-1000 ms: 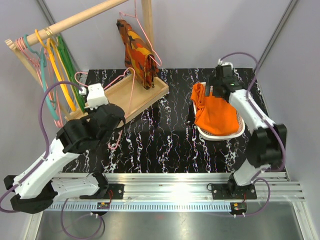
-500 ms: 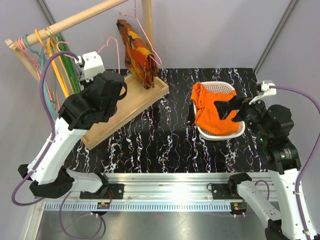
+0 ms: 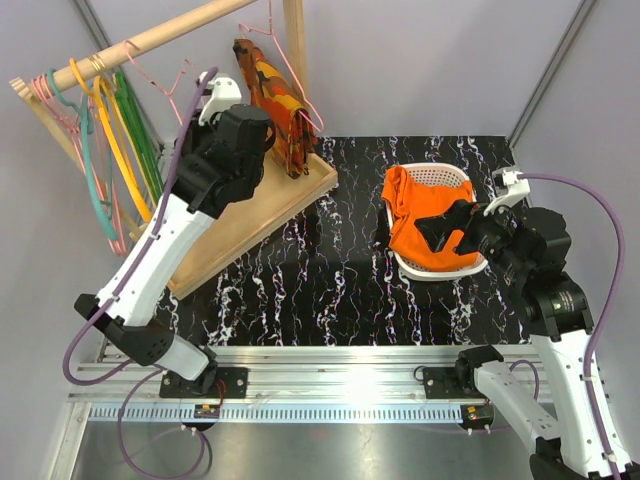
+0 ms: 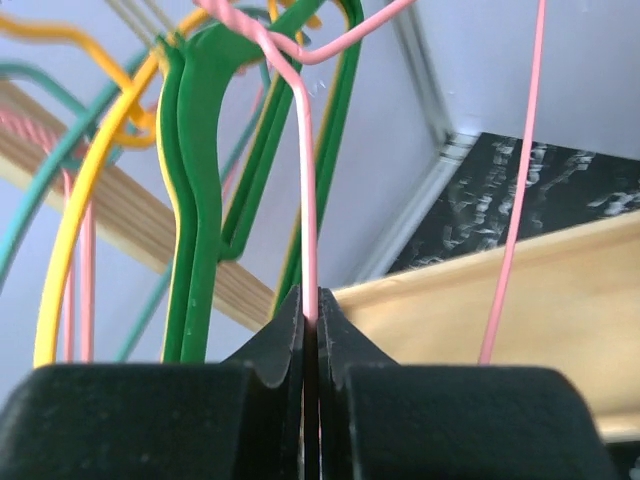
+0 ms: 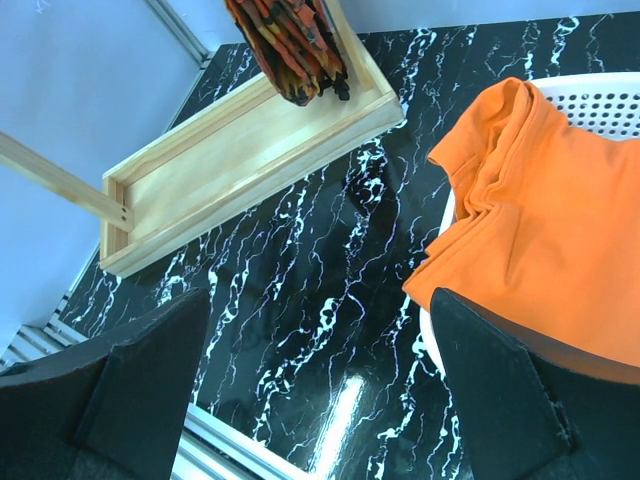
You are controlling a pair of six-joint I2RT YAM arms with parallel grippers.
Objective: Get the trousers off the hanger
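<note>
— Item one, the left gripper (image 4: 310, 322): what is being recorded?

— It is being recorded as clamped tight on the hanger (image 4: 309, 190). The thin pink wire is being pinched between the two black fingers (image 4: 275, 350). In the overhead view the arm is being held raised toward 11 o'clock, beside the wooden rail (image 3: 150, 40). Whether the hook is being borne by that rail cannot be told.

— What is being noted around the wire?

— In the wrist view, green hangers (image 4: 200, 160) and a yellow hanger (image 4: 85, 210) are being seen close by, at 9 to 10 o'clock of it.

— And the trousers (image 3: 408, 205)?

— They are being logged as off the hanger. The plain orange cloth is being held crumpled in the white basket (image 3: 440, 176), at 3 o'clock on the black marbled table (image 3: 330, 280). One edge is being draped over the rim toward 9 o'clock.

— The right gripper (image 5: 315, 320)?

— Its jaws are being held spread wide, with nothing between them. It is being kept above the basket, apart from the cloth.

— Other items?

— A wooden tray (image 3: 250, 215) is being noted at 10 o'clock on the table, with a patterned garment (image 3: 275, 100) being hung above its far end.
</note>
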